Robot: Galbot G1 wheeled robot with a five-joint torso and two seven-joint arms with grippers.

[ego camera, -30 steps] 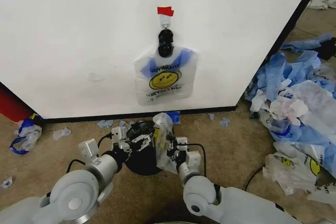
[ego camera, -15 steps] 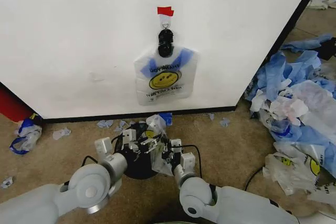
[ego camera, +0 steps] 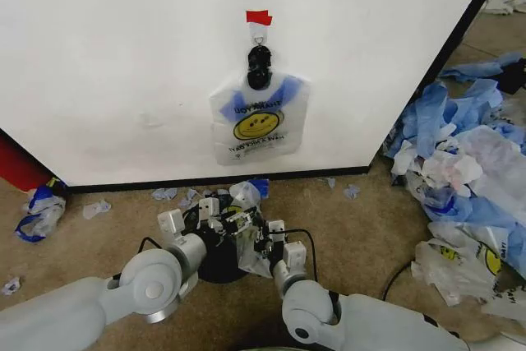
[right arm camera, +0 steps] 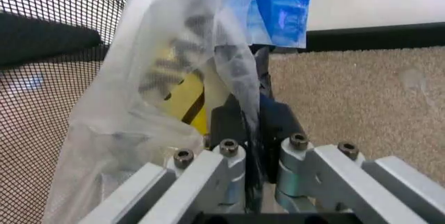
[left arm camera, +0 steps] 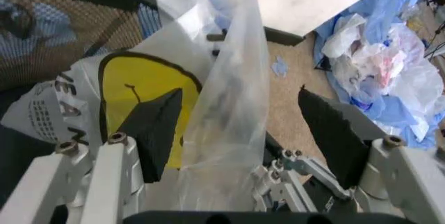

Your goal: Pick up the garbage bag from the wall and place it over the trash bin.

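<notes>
Right gripper [right arm camera: 254, 156] fingers clenched on a smiley-printed garbage bag [right arm camera: 174, 78] over the trash bin [ego camera: 215, 256]; left gripper [left arm camera: 240, 130] fingers released astride it; wall [ego camera: 123, 63] bag reads "THANK YOU".

The floor [ego camera: 370, 228] is a brown carpet with a short pile. Small scraps of blue and white plastic [ego camera: 164, 194] lie along the black base strip. On the right side there is a big heap of blue and white plastic sheets [ego camera: 468, 170], spreading over the carpet. At the left edge a red object [ego camera: 16, 166] stands, and near it one crumpled bag [ego camera: 39, 210] lies on the carpet.
</notes>
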